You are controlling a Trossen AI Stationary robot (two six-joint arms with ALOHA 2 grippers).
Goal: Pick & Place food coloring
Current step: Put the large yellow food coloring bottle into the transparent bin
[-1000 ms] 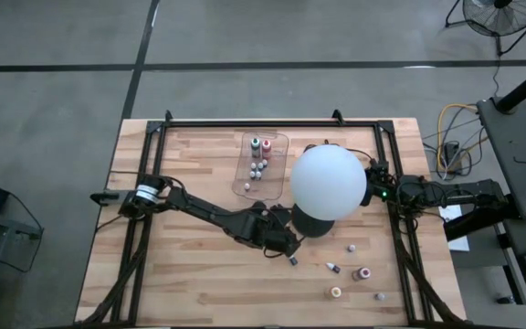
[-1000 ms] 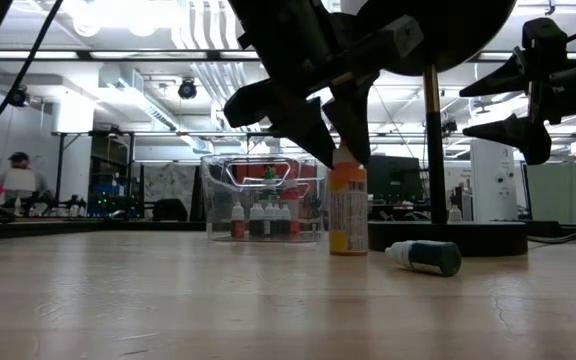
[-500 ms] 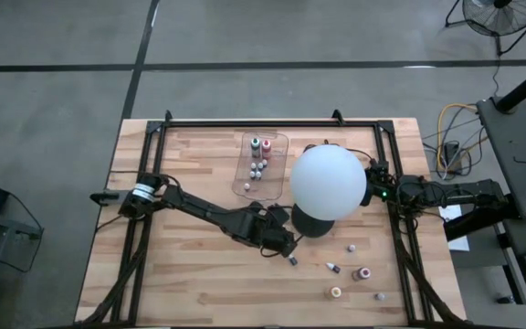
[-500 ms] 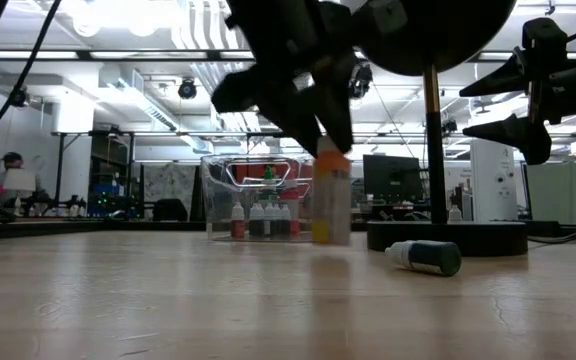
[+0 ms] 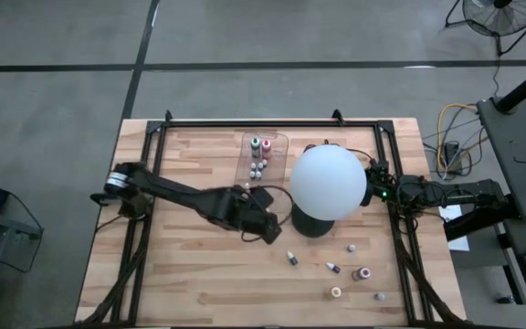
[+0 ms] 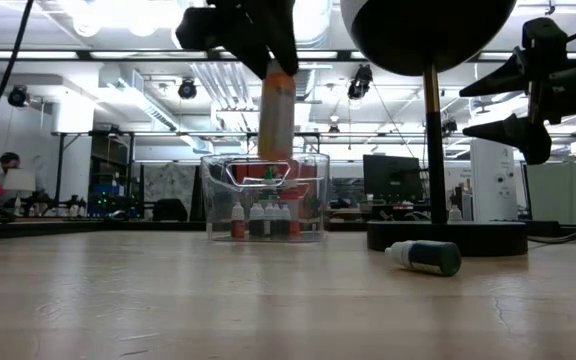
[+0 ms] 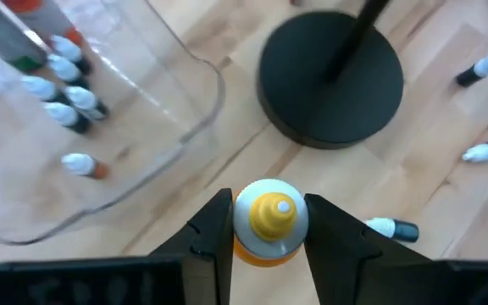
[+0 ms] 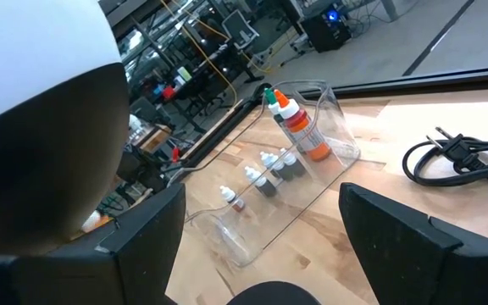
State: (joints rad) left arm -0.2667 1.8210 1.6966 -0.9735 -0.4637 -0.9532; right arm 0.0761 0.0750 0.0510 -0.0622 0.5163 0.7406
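My left gripper [image 5: 265, 227] is shut on an orange food coloring bottle [image 6: 276, 112] with a yellow tip. It holds the bottle high above the table, just on the near side of the clear plastic tray [image 5: 261, 164]. In the tray [image 7: 100, 127] several small white-capped bottles [image 7: 64, 80] stand on their bases. More food coloring bottles [image 5: 336, 270] lie loose on the wood at the near right, one of them a dark bottle on its side [image 6: 424, 257]. My right gripper [image 8: 261, 203] waits open at the table's right edge, behind the white globe [image 5: 328, 181]. My left gripper pinches the orange bottle just below its cap [image 7: 244, 229], between the two fingers [image 7: 210, 237]. The fingers come slanting down from above, one on each side of the bottle. The bottle hangs nearly upright below them, cap up, lifted clear of the table.
The white globe stands on a thin post with a round black base [image 7: 329, 76], close to the tray's right side and to my left gripper. A black cable [image 8: 464, 157] lies at the far right. Bare wood stretches along the table's left and near sides.
My left gripper has lifted the orange bottle off the table, where it stood upright, and carried it up and toward the far left, to the tray. The bottle stays nearly upright. The loose bottles and my right gripper have kept still.
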